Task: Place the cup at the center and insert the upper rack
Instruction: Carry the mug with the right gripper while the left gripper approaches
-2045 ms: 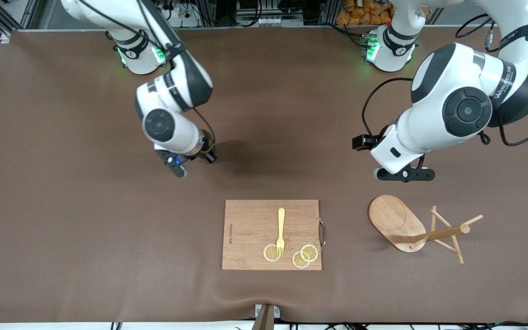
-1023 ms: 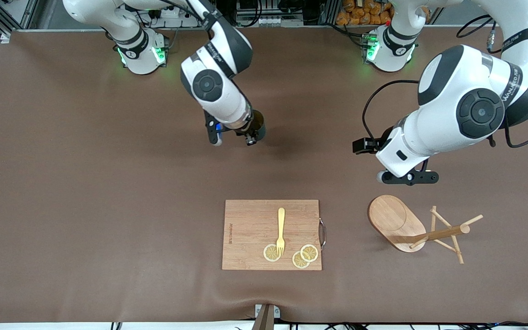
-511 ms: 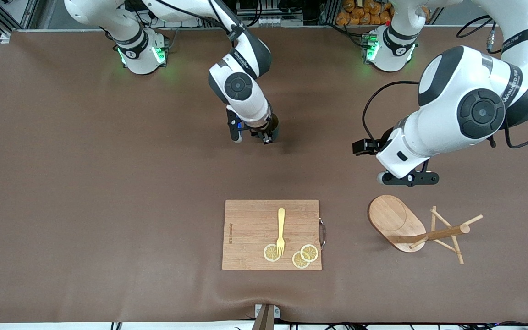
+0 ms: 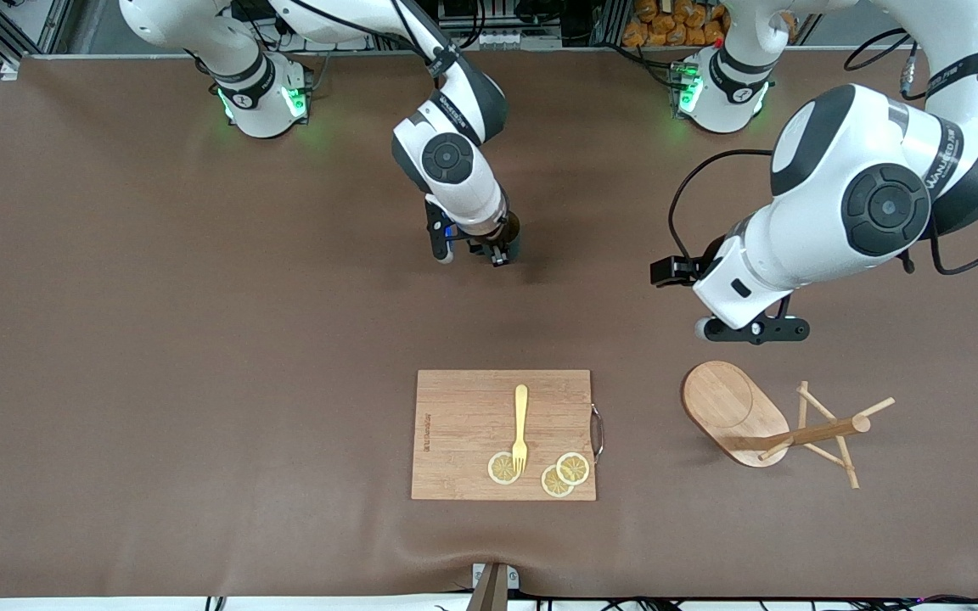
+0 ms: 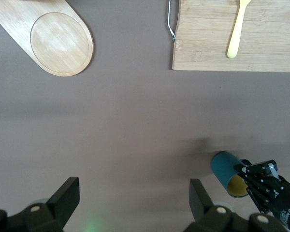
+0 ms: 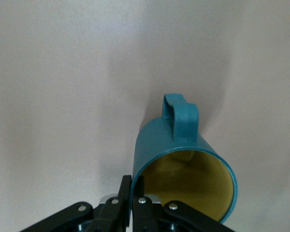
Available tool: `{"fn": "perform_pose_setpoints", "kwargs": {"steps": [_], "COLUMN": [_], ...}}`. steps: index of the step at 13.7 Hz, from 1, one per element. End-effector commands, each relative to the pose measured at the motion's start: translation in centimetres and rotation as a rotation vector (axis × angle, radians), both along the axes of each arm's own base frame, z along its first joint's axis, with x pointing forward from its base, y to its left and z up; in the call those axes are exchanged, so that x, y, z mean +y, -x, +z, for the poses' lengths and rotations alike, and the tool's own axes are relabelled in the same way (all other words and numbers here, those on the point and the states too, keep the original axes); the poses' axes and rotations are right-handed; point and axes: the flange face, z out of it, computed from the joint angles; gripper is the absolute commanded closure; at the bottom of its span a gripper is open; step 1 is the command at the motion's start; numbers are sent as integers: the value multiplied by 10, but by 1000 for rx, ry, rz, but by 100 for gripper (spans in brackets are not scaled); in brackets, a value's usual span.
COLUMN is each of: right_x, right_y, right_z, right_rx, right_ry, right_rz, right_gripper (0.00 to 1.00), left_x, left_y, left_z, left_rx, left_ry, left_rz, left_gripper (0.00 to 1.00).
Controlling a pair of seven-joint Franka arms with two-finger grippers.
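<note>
The right gripper [image 4: 497, 253] hangs over the middle of the table [image 4: 200, 339], over bare surface farther from the front camera than the cutting board [image 4: 463, 407]. Its fingers [image 6: 128, 193] are pinched tight on the rim of the cup [image 6: 183, 164], one inside the mouth and one outside. The cup is held off the table, its yellowish mouth facing up toward the wrist camera, its body running down away from it, and its handle [image 6: 181, 116] sticking out sideways from the wall. In the left wrist view the cup [image 5: 227, 171] shows tilted, not square to the table.

The left gripper [image 4: 752, 329] hangs over bare table toward the left arm's end, just farther from the front camera than the rack's base, with its fingers [image 5: 63, 198] spread wide and holding nothing.

The rack [image 4: 782, 428] lies tipped on its side, nearer the front camera than the left gripper. Its oval base [image 4: 722, 403] stands on edge and faces the middle of the table; its post [image 4: 820, 431] runs along the table toward the left arm's end, pegs splaying out around its tip.

The cutting board carries a yellow fork [image 4: 520, 428], its tines toward the front camera, and three lemon slices [image 4: 561, 475].
</note>
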Motion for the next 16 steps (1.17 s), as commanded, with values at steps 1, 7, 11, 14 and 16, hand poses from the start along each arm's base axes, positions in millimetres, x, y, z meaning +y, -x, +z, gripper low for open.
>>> {"fn": "perform_pose_setpoints", "kwargs": {"steps": [1,7,11,14,16], "right_x": [13,15,11,3,-12], "right_y": [9,9,6,-3,-13], "right_z": [-3,-9,-9,-2,15], "right_rx": [-29,-40,-42,-29,-6], "right_ry": [9,12,23,29,50], "right_rz": [-40,-32,-30,-40,-35], "right_gripper": [100,68,6,4,4], "left_x": [-3,-4,-4,-4,-7], "left_y": [-3,-3,-3,-3,-3], "left_z": [3,3,3,4,1], "left_rx": [-3,-2,-2,0,17], "left_ry": [19,20,20,16,19], "left_rz": [14,13,13,40,89], "left_gripper": [0,0,0,0,0]}}
